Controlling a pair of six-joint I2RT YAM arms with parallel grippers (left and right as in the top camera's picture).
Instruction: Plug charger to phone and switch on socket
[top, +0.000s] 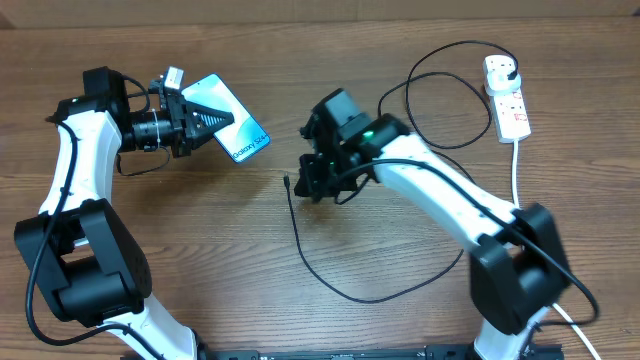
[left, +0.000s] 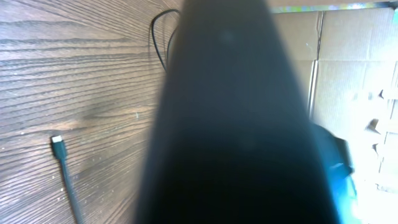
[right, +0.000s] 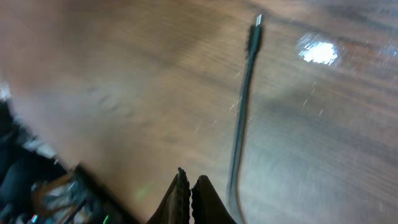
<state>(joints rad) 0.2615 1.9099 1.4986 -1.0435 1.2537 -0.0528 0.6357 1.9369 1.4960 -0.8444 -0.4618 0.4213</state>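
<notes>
my left jaws are clamped on one long side of the phone (top: 235, 125). it is raised off the desk (top: 200, 270) at the far left and tilted, its cyan screen facing up and one end pointing toward the middle. from my left wrist a blurred dark shape fills most of the view and i cannot tell what it is. only a sliver of cyan shows at its right edge.

my right jaws hover low over the middle of the desk, drawn narrow, the fingertips (right: 180, 193) almost touching with nothing between them. the charger (top: 300, 250) lies on the wood just beside them, not gripped. its connector tip (top: 287, 181) rests flat on the desk just to the left of my right jaws, well apart from the phone. my left wrist camera sees that tip (left: 57, 142) lying free on the wood, and my right wrist camera sees the cable (right: 241, 118) running away from my fingertips to the tip.

from the tip the cable sweeps toward the near edge in a wide curve, passes under my right arm and loops up to the far right. there its black plug (top: 503, 70) sits at the far end of the socket (top: 514, 112). the socket lies flat, well apart from both jaws, with its white cord (top: 516, 170) trailing toward the near side. i cannot tell how its switch stands.
</notes>
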